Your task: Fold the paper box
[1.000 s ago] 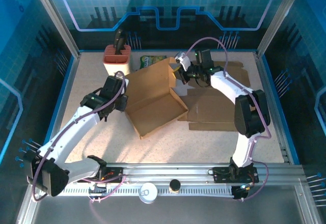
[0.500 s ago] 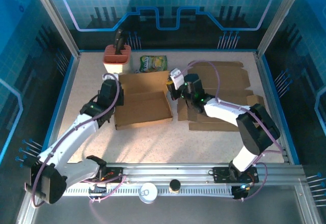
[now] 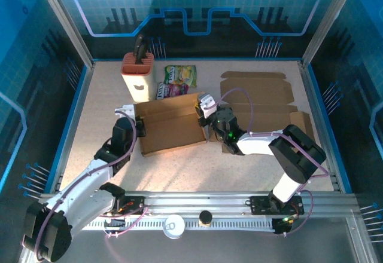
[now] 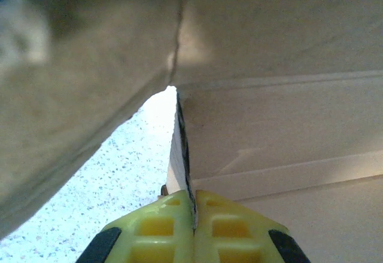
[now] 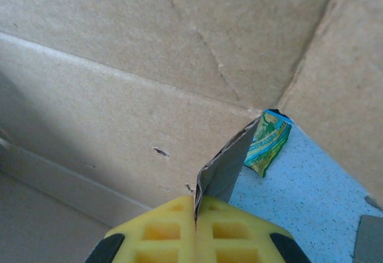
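The brown paper box [image 3: 170, 125] lies low on the table near the middle, its back wall standing up. My left gripper [image 3: 139, 127] is shut on the box's left wall edge; in the left wrist view the yellow fingers [image 4: 161, 227] pinch that thin cardboard edge [image 4: 182, 149], with the box's inner panels [image 4: 281, 143] to the right. My right gripper [image 3: 206, 115] is shut on a flap at the box's right end. In the right wrist view the grey-edged flap [image 5: 224, 167] rises from between the shut jaws of my right gripper [image 5: 195, 215], with the box wall [image 5: 119, 107] behind.
A flat cardboard blank [image 3: 257, 86] lies at the back right, and another [image 3: 266, 132] lies under the right arm. A tan block with an orange top [image 3: 136, 75] stands at the back left. Snack packets [image 3: 179, 73] lie behind the box; one [image 5: 267, 140] shows past the flap.
My right gripper has drawn toward the near edge, turning the box. It has gone from tilted and raised to lying low, uncovering the snack packets.
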Robot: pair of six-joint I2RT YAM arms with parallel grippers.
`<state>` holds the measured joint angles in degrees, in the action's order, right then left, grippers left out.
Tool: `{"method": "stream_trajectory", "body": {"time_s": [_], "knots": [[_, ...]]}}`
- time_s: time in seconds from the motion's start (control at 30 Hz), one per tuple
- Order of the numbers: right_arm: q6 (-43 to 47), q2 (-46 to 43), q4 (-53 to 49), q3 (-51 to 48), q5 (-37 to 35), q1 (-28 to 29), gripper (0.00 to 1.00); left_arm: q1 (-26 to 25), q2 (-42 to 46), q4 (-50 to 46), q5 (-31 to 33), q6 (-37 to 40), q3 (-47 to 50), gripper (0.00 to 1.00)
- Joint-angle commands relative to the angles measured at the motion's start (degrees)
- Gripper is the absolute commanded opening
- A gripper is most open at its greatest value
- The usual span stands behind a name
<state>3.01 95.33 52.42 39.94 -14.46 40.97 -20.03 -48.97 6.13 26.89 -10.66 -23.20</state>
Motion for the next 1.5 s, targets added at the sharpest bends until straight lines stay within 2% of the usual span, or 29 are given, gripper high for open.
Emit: {"method": "stream_trajectory", "body": {"time_s": [0.0,0.13,0.27,0.6,0.83,1.1,1.27,1.47], "knots": [[1.8,0.4,3.5,0.0,2.3,2.5,0.0,-0.8,1.7,7.9,-6.9,-2.8,2.3,0.0],[1.7,0.5,3.1,-1.1,1.1,2.5,0.0,-0.9,1.8,4.9,-7.4,-6.9,2.8,0.0],[1.5,0.3,2.8,-2.4,0.0,2.5,0.0,-1.1,2.7,6.0,-8.1,-10.6,5.5,0.0],[0.4,-2.0,1.7,-5.6,-1.8,2.5,0.03,-2.3,4.6,10.1,-6.9,-12.7,11.6,0.0],[-1.9,-4.2,-0.6,-7.2,-1.5,2.5,0.06,-4.8,7.3,6.5,-3.0,-14.7,12.7,0.0],[-4.9,-5.4,-5.9,-6.3,-1.1,2.5,0.15,-5.2,7.4,1.4,-0.7,-18.0,12.2,0.0],[-6.7,-9.3,-8.7,-7.7,-1.1,2.5,0.23,-5.5,6.8,-0.6,1.0,-19.2,11.5,0.0],[-11.7,-15.8,-16.9,-7.3,2.2,2.7,0.4,-6.0,5.7,-0.5,2.3,-20.1,11.4,0.0]]}}
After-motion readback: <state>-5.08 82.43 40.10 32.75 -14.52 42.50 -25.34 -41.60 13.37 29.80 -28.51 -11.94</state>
